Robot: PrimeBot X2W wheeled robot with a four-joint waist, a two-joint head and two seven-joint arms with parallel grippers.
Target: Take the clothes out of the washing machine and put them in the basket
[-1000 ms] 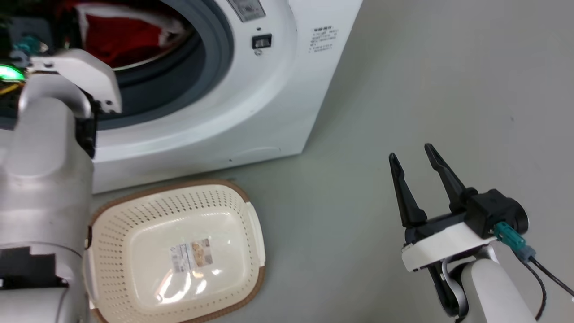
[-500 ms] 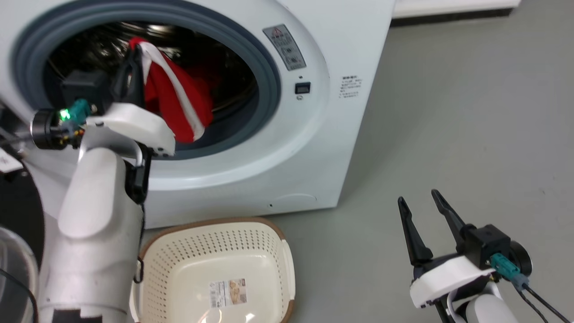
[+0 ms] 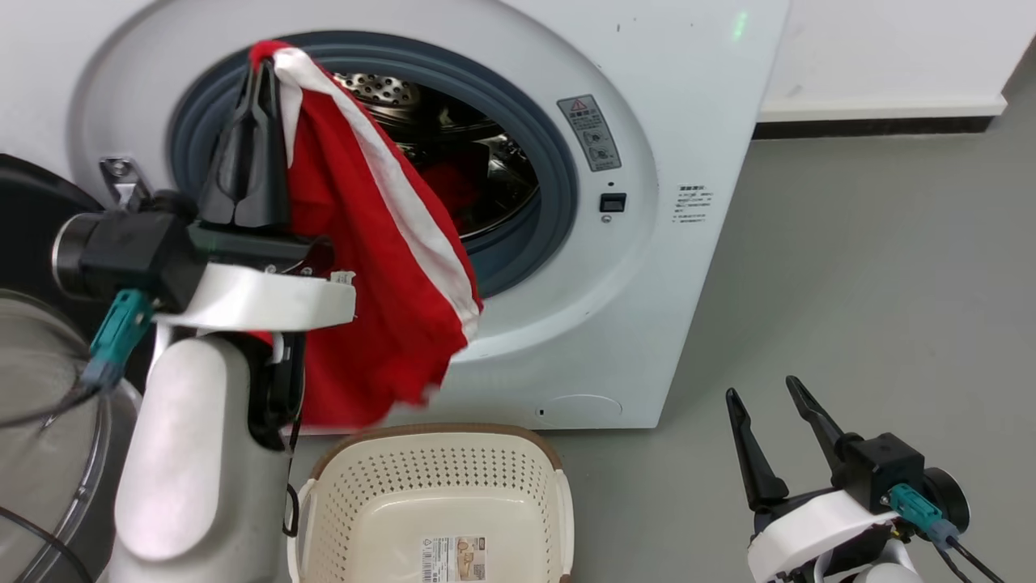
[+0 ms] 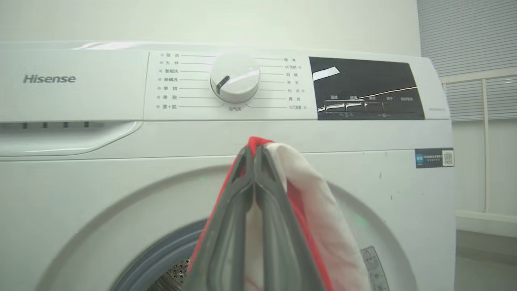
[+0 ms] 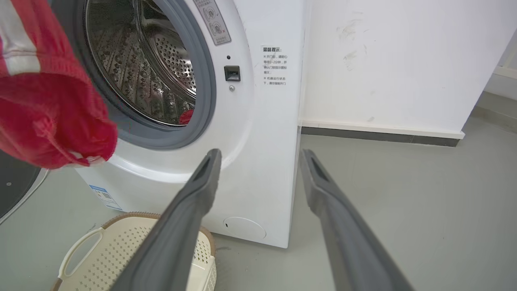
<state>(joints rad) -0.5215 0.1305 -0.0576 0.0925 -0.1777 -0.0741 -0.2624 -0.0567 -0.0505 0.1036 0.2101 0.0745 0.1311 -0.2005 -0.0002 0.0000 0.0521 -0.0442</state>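
My left gripper [image 3: 261, 69] is shut on the clothes [image 3: 380, 267], a red garment with a white stripe, held up outside the porthole of the white washing machine [image 3: 647, 267]. The garment hangs down with its lower edge just above the cream basket [image 3: 437, 486] on the floor. In the left wrist view the left gripper [image 4: 254, 151] pinches the clothes [image 4: 319, 218] in front of the washing machine [image 4: 121, 190] panel. More red fabric [image 3: 453, 182] lies inside the drum. My right gripper [image 3: 765, 393] is open and holds nothing, low at the right; the right gripper [image 5: 260, 153] faces the washing machine [image 5: 262, 121], the clothes [image 5: 48, 121] and the basket [image 5: 121, 250].
The open glass door [image 3: 48, 453] stands at the far left beside my left arm. Grey floor [image 3: 850, 267] spreads to the right of the machine. A white wall with a dark skirting [image 3: 874, 125] runs behind it.
My left gripper has pulled the red garment out of the drum and lifted it; it now hangs outside the porthole above the basket. The head camera has tilted up. The right gripper stays open.
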